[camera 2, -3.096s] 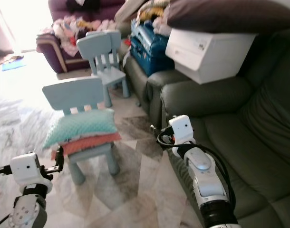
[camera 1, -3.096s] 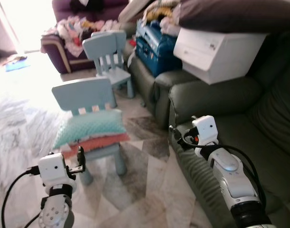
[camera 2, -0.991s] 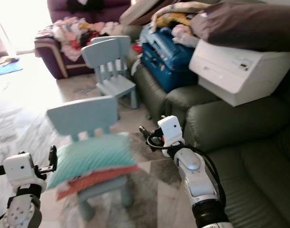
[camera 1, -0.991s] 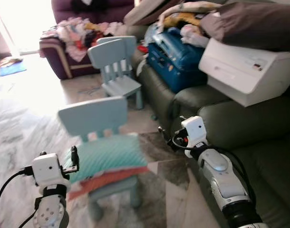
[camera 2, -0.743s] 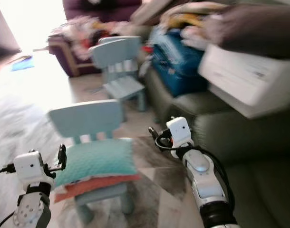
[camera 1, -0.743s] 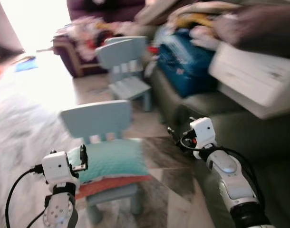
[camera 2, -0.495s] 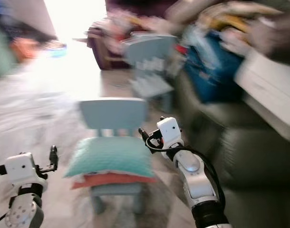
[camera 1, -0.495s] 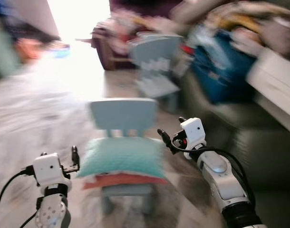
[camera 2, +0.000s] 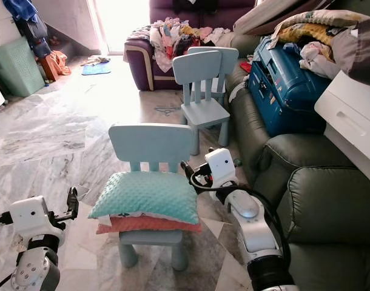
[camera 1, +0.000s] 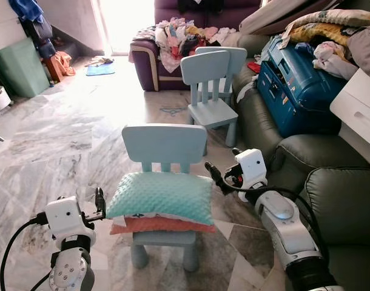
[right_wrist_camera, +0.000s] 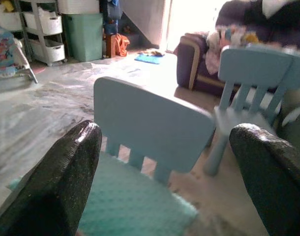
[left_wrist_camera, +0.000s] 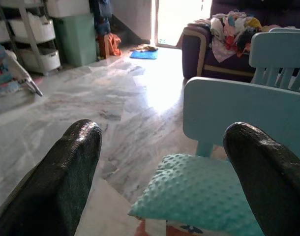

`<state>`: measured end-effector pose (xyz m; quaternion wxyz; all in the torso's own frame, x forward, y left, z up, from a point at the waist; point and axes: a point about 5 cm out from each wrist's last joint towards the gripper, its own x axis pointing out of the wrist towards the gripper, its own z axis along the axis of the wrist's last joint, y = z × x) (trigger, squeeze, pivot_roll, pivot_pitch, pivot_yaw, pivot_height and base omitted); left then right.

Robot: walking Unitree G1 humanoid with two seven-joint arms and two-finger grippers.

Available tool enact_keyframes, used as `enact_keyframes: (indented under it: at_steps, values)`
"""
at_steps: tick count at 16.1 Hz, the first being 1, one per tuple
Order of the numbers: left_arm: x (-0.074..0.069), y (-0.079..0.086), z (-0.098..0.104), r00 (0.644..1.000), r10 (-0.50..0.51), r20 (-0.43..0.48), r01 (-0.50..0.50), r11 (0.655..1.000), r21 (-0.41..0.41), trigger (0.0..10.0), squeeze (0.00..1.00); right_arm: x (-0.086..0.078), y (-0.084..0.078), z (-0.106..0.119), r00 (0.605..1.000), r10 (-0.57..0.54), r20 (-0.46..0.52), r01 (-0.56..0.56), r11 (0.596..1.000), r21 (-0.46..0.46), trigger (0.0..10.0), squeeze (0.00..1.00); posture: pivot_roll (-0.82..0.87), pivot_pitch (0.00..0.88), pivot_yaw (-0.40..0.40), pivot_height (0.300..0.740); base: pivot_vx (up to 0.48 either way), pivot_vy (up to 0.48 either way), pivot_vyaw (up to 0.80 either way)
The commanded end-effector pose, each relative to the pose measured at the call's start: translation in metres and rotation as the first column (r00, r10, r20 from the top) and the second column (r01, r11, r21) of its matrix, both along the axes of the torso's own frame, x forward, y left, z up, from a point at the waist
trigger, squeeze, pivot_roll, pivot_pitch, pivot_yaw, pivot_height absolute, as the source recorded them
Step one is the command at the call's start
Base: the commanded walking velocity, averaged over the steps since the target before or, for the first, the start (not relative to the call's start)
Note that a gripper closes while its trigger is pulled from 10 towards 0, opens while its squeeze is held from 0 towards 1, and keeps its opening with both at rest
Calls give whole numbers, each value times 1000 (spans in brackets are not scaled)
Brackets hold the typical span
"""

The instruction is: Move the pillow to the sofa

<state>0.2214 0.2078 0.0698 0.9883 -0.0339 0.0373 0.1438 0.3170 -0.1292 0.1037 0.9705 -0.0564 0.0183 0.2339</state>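
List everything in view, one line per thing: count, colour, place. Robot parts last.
teal pillow: one, teal, top of the stack on the near chair's seat
orange pillow: one, orange, under the teal pillow
near chair: one, light blue, on the marble floor between the grippers
far chairs: two, light blue, behind the near chair, beside the sofa
sofa: one, dark green, on the robot's right
suitcase: one, blue, on the sofa
white box: one, white, on the sofa at the right edge
purple armchair: one, purple, far back, heaped with clothes
green bin: one, green, far left
left gripper: open, left of the pillows
right gripper: open, right of the pillows
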Motion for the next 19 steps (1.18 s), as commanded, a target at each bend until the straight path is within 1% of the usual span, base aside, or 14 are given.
enact_keyframes:
  at_steps: [1,3,4,6,7,9,12,13,14,15,17,19]
  values:
    - [3,3,4,1000,7,8,-7,1000,-8,10000,0,4,2,8,1000,8,-1,-8,999,34,10000,0,-159,0,25,740,0,0,0]
    - [3,4,4,1000,6,7,-6,1000,-12,10000,0,3,5,11,999,33,0,-33,998,58,10000,0,-159,0,24,740,0,137,0]
    - [3,4,4,1000,4,5,-4,1000,-15,10000,0,3,7,9,999,33,-16,-32,998,47,10000,0,-158,0,24,740,0,240,0]
    - [4,4,4,1000,1,-1,-1,1000,-24,10000,0,3,11,8,998,54,-29,-53,998,41,10000,0,-158,0,24,740,0,480,0]
    - [4,4,3,1000,0,-3,0,1000,-24,10000,0,2,14,9,997,74,-34,-72,995,63,10000,0,-154,0,20,740,0,480,0]
    - [3,3,2,1000,-9,-10,8,1000,-28,10000,0,3,12,11,998,54,-12,-53,998,45,10000,0,-153,0,18,740,0,480,0]
    - [4,0,2,1000,-23,-7,23,1000,-21,10000,0,6,8,10,999,23,-24,-22,1000,16,10000,0,-156,0,17,740,0,480,0]
    - [4,0,3,1000,-27,-1,27,999,-19,10000,0,5,9,11,998,55,-28,-54,998,34,10000,0,-156,0,17,740,0,0,0]
    - [4,0,4,1000,-29,1,29,1000,3,10000,0,5,9,11,999,52,-17,-52,999,11,10000,0,-156,0,18,740,0,0,0]
    - [5,0,6,999,-30,13,30,1000,2,10000,0,6,7,10,1000,23,-21,-23,1000,-4,10000,0,-156,0,19,740,0,0,0]
    - [6,0,8,999,-40,18,40,999,12,10000,0,8,6,11,1000,-4,13,4,999,-38,10000,0,-156,0,22,740,0,0,0]
    - [7,5,12,1000,-8,29,7,999,52,10000,0,8,7,12,1000,17,16,-17,1000,9,10000,0,-156,0,25,740,0,0,0]
